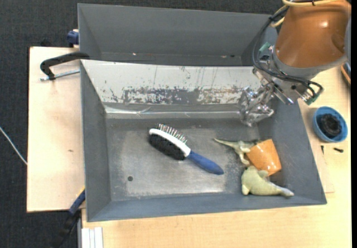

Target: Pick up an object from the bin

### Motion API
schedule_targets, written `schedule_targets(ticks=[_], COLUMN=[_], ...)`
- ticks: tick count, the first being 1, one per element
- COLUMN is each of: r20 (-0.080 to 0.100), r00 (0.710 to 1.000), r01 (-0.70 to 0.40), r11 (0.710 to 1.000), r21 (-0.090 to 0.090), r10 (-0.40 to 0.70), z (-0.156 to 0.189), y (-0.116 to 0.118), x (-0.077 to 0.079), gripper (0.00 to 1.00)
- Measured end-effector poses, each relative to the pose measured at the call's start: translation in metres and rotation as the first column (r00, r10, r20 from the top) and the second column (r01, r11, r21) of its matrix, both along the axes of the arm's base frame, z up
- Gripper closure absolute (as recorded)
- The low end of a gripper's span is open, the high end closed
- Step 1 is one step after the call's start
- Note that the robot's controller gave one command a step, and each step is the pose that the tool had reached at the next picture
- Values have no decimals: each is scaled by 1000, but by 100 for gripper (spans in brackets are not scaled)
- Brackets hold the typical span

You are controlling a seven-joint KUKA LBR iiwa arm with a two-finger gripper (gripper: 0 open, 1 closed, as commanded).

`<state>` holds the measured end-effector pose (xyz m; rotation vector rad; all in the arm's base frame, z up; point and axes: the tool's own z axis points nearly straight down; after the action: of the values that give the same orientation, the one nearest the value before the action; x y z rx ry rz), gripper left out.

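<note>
Where the arm reaches in over the rim at 2 o'clock, its pincer (255, 110) hangs low against the back wall of the bin (167, 34), above the floor's far right corner, under the arm's orange cover (312, 29). Whether the pincer is open or closed cannot be told from this angle, and it is not seen touching any of the loose things.

The nearest things lie just toward 6 o'clock from the pincer. An orange cup (265, 156) lies tipped on the floor at 3 o'clock of the bin, close to the right wall. A pale-green animal, the upper toy (234, 144), touches the cup at its 9 o'clock side, with its thin tail pointing to 9 o'clock and its body partly hidden by the cup. The lower toy (257, 182), also pale green and stouter, lies at 5 o'clock of the bin, just beside the cup's underside and near the front wall, its tail running to 3 o'clock.

A brush (170, 145) lies near the middle of the floor, well apart from the pincer. Its white head, with black bristles on one side and metal pins on the other, points to 10 o'clock and its blue handle to 4 o'clock, the handle's end near the upper toy's tail but not touching it.
</note>
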<state>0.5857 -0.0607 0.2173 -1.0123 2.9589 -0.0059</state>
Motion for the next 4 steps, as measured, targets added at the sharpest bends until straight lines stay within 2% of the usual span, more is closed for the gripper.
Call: schedule_targets(ticks=[1, 2, 3, 4], r20=[-7, -12, -7, -5], r00=[1000, 992, 992, 994], r01=[2, 128, 130, -106], r11=[1000, 992, 992, 994], r21=[1, 3, 2, 3], r10=[-2, -128, -130, 106], z=[-4, -148, -145, -31], y=[-1, 73, 71, 146], x=[-2, -59, -57, -90], gripper=[0, 0, 100, 100])
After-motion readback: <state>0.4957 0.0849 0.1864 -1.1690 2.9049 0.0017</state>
